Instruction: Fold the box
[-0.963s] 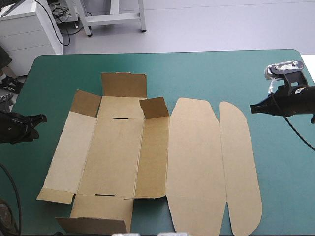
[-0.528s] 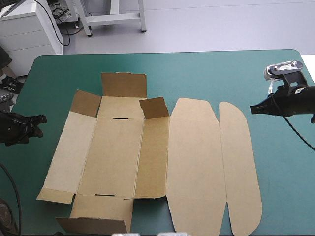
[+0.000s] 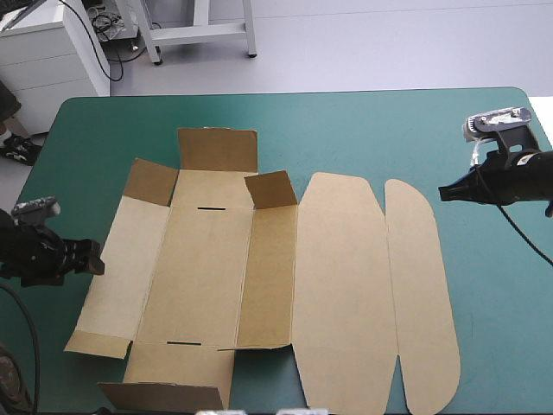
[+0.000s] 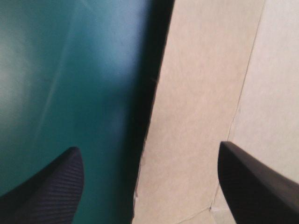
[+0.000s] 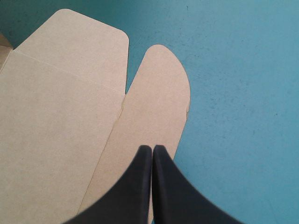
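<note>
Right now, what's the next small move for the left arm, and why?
Probably ease the left gripper down and shut it on the left side panel of the box to raise that wall. Its fingers stand open astride the panel's edge, one over the teal-green cover, one over the board; the panel is not raised. The right gripper is shut, by the rounded lid flap.

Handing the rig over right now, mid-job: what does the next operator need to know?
Left tool: open, astride the outer edge of the left side panel, gripping nothing.
Right tool: shut, empty, by the far end of the rounded lid flap.
The box lies mostly flat on the teal-green cover; only small end flaps tilt up.
Done: no walls raised. Left: raise and tuck all walls.
</note>
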